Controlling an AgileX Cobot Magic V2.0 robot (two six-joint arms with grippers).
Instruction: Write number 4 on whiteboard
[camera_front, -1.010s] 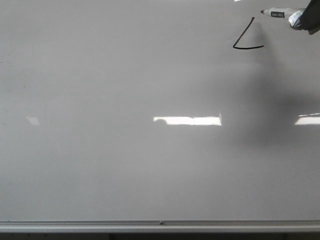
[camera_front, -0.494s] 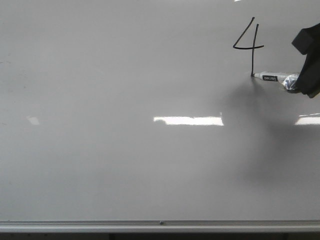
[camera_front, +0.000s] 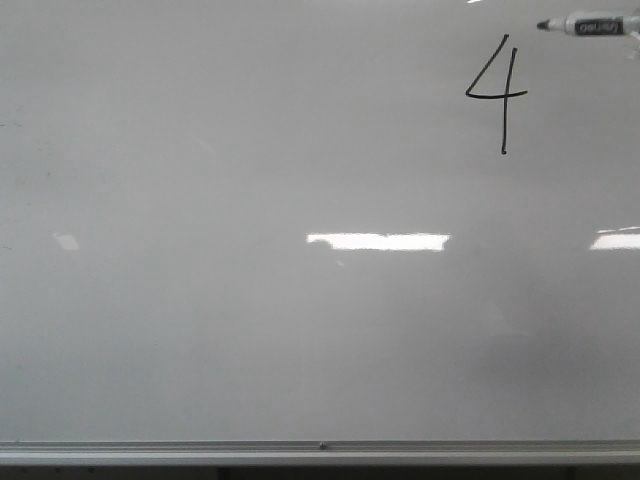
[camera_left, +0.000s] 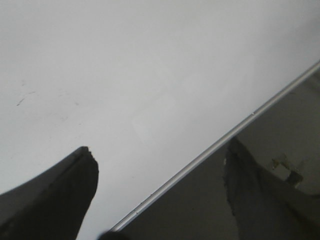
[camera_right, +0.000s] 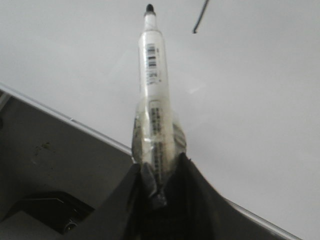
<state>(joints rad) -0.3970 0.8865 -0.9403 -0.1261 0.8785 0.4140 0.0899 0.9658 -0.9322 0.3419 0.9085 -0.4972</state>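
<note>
A thin black number 4 (camera_front: 498, 92) stands drawn near the far right of the whiteboard (camera_front: 250, 330), with slanted stroke, short crossbar and long stem. A white marker (camera_front: 592, 24) with a black tip pokes in at the far right edge, lifted off and beyond the digit. In the right wrist view my right gripper (camera_right: 159, 172) is shut on the marker (camera_right: 152, 75), whose tape-wrapped end sits between the fingers; the stem's end (camera_right: 200, 19) shows past the tip. My left gripper (camera_left: 160, 167) is open over the board's silver frame edge (camera_left: 215, 147), holding nothing.
The aluminium frame (camera_front: 320, 450) runs along the board's near edge. Bright rectangular light reflections (camera_front: 378, 241) lie across the middle and at the right. A dark surface (camera_right: 45, 150) sits beyond the frame in the right wrist view.
One second ago only the slant and crossbar existed. Half a second ago the marker finished the stem at its bottom. Now the marker has lifted away up to the far right corner.
</note>
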